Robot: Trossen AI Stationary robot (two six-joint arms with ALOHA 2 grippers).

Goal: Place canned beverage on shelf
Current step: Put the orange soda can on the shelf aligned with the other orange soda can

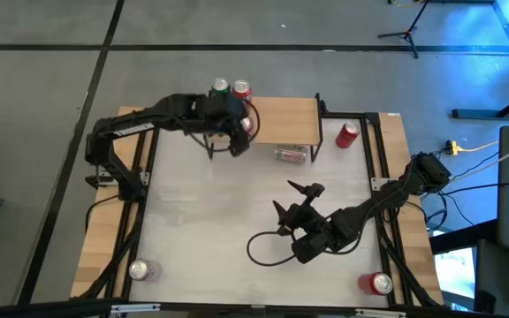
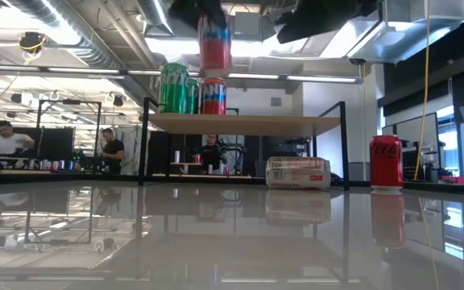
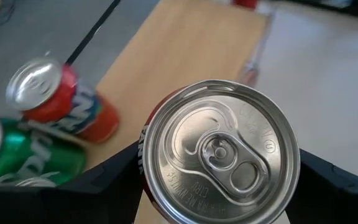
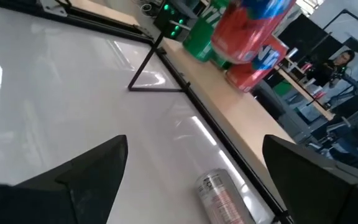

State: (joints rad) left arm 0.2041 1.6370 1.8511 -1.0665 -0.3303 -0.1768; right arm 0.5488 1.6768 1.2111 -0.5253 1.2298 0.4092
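Left gripper point(image 1: 244, 124): hanging above the shelf's left part, its fingers clamped on a red can point(image 2: 214, 42), which is being held upright in the air over the board.
Held can: sitting clear of the shelf top in the low view; its silver lid point(image 3: 219, 151) is filling the left wrist view between the two dark fingers.
Shelf point(image 1: 294, 119): standing at the table's far edge, a light-wood board on thin black legs.
Cans on shelf: a green can point(image 2: 173, 89) and a red can with blue lettering point(image 2: 213, 96) are standing upright side by side at the left end.
Under the shelf: a silver can point(image 2: 298, 173) is lying on its side on the table.
Beside the shelf: a red cola can point(image 2: 386, 162) is standing upright to its right.
Right gripper point(image 1: 297, 199): waiting high over the table's middle, fingers spread apart, holding nothing.
Near corners: one can point(image 1: 141, 269) is sitting at the left, another can point(image 1: 379, 283) at the right.
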